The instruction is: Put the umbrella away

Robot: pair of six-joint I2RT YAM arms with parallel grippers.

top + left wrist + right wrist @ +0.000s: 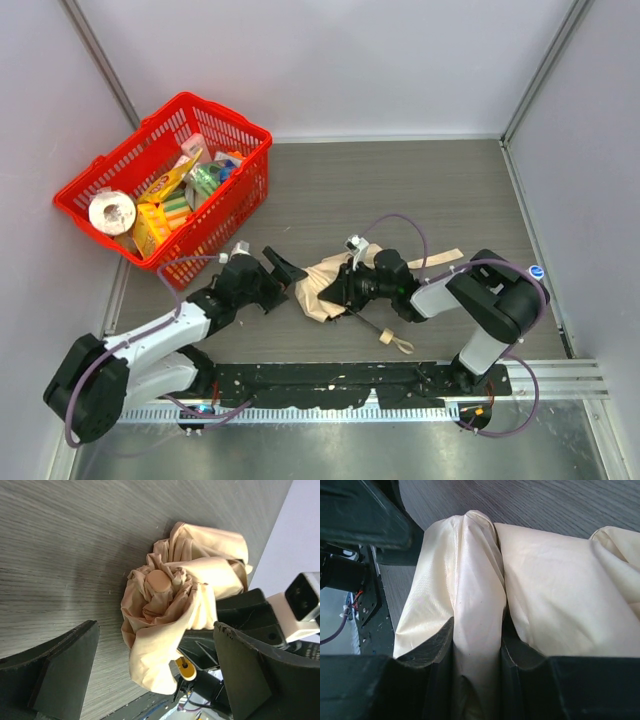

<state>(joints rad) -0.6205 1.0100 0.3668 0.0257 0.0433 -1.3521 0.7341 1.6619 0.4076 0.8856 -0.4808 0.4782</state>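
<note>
umbrella bundling, middle of the surface, toward its near edge
beige fabric folding umbrella (322, 285) lies crumpled on the grey wood-grain table (400, 190). right gripper (477, 645) is clamped on a canopy fold. left gripper (286, 284) has its fingers wide apart just beside the tip end. judgement: left should close round the whole bundle, not loose cloth.

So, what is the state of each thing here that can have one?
umbrella: collapsed, canopy loosely bunched, lying down.
right fingers: shut on a fold of the umbrella's fabric.
left fingers: open wide, holding nothing.
red basket: upright, partly filled.
</note>
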